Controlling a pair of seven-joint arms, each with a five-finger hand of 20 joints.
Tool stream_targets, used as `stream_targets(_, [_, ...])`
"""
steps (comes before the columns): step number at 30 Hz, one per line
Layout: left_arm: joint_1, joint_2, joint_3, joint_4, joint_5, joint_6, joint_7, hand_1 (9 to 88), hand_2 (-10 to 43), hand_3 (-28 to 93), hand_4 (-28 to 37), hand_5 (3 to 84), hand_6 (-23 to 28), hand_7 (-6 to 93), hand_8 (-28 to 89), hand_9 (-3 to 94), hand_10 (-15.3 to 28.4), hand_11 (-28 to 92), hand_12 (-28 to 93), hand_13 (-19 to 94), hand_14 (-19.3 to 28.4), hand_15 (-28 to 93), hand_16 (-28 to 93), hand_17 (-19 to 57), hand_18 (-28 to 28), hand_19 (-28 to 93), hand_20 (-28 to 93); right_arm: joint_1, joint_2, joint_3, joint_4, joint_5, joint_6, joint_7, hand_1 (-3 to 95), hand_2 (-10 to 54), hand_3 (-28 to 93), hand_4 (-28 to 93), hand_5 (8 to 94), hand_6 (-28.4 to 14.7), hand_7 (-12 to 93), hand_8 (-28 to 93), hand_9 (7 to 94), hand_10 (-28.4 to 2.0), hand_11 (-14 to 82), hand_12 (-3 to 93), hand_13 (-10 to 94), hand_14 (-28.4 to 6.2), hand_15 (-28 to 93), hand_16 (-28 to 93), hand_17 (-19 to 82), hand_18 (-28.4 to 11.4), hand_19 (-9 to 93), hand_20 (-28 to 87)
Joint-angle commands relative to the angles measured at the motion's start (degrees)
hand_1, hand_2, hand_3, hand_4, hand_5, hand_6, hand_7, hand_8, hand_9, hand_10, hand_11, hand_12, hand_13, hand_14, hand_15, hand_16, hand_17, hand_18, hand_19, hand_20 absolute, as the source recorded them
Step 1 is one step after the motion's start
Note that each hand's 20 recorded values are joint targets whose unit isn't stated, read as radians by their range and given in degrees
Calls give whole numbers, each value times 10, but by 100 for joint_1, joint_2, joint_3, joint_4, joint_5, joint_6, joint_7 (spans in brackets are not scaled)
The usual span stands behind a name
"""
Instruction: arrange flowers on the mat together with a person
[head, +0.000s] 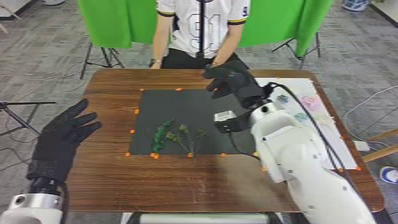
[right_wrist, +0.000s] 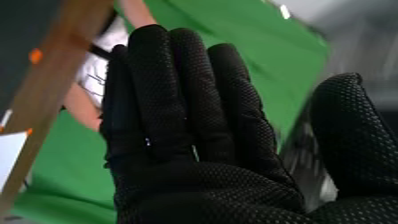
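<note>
In the head view the dark mat (head: 178, 107) lies on the table, with a green leafy stem (head: 161, 136) and a thin branching sprig (head: 188, 138) on its near left part. My right hand (head: 233, 82) is above the mat's far right corner, open and holding nothing. In the right wrist view that hand (right_wrist: 187, 150) has straight fingers, the thumb apart from them. Off the mat's left side, over the table's left edge, is my left hand (head: 64, 135), open and away from the stems. A person is at the far edge, hands low by the table.
A white sheet (head: 333, 135) along the table's right side bears pink (head: 311, 103) and pale green (head: 300, 117) flower pieces, partly behind my right arm. Orange markers (head: 137, 111) surround the mat. The wooden table (head: 115, 180) extends nearer than the mat. Green cloth (head: 266, 25) hangs behind the person.
</note>
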Motion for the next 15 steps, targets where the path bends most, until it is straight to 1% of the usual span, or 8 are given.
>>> stream_targets(1, [551,-365,-431,15,-70,-73,231,172,57,782,-283,350,53,132,-102,323,183,252,90,229,261,527,-112,-94,230,522,86,-1804,286,1663,-84,2583,85,-1190,221,95,695,-235,570,-39,132,-108,575,-204,196,146,481,-213,552,79,149,-267,627,78])
stream_targets(3, [568,-425,-447,22,-101,14,297,169,57,783,-283,351,52,132,-102,333,185,257,95,240,264,540,-105,-90,233,534,97,-2001,184,1930,-4,2863,-134,-1364,211,97,704,-239,560,-39,128,-107,558,-204,183,144,464,-217,535,78,134,-268,600,84])
stream_targets(5, [552,-460,-450,32,-141,13,379,169,58,780,-283,352,51,128,-101,345,188,262,102,274,276,616,-95,-83,237,542,118,-2155,155,2053,39,3366,-87,-1595,201,98,714,-244,538,-35,126,-106,527,-197,161,143,431,-219,495,77,111,-271,559,95])
stream_targets(6, [473,-457,-411,58,-120,18,371,169,58,779,-283,353,51,126,-100,348,188,260,103,283,279,625,-98,-78,236,539,121,-2239,145,2118,50,3538,-66,-1722,198,98,718,-246,527,-32,125,-105,516,-194,155,143,420,-221,483,81,104,-273,546,105])
stream_targets(7, [443,-472,-388,56,-106,12,353,168,58,780,-283,353,51,125,-100,349,186,259,103,285,281,627,-101,-75,236,536,122,-2335,123,2173,67,3583,-48,-1844,196,97,719,-248,520,-30,123,-106,501,-191,146,142,405,-222,470,82,95,-274,535,110])
stream_targets(11, [345,-467,-238,78,-105,10,406,163,56,786,-283,353,51,128,-100,346,180,248,96,273,266,551,-118,-83,226,497,108,-2470,143,2172,107,3747,251,-2195,192,95,724,-254,505,-22,126,-107,480,-178,130,141,380,-224,439,84,80,-272,505,118])
stream_targets(13, [273,-455,-165,96,-86,-10,376,162,56,788,-283,354,51,128,-101,347,177,243,94,268,255,512,-115,-86,223,485,103,-2513,80,2246,130,3733,59,-2267,188,95,727,-255,502,-21,125,-108,476,-174,127,141,376,-223,430,85,76,-272,497,120])
stream_targets(15, [221,-449,-98,100,-55,-69,325,161,55,788,-283,354,50,128,-101,346,174,240,92,265,249,491,-111,-88,220,476,98,-2524,82,2223,102,3683,155,-2241,185,96,729,-257,499,-18,125,-108,474,-172,125,141,373,-223,424,88,73,-271,490,123])
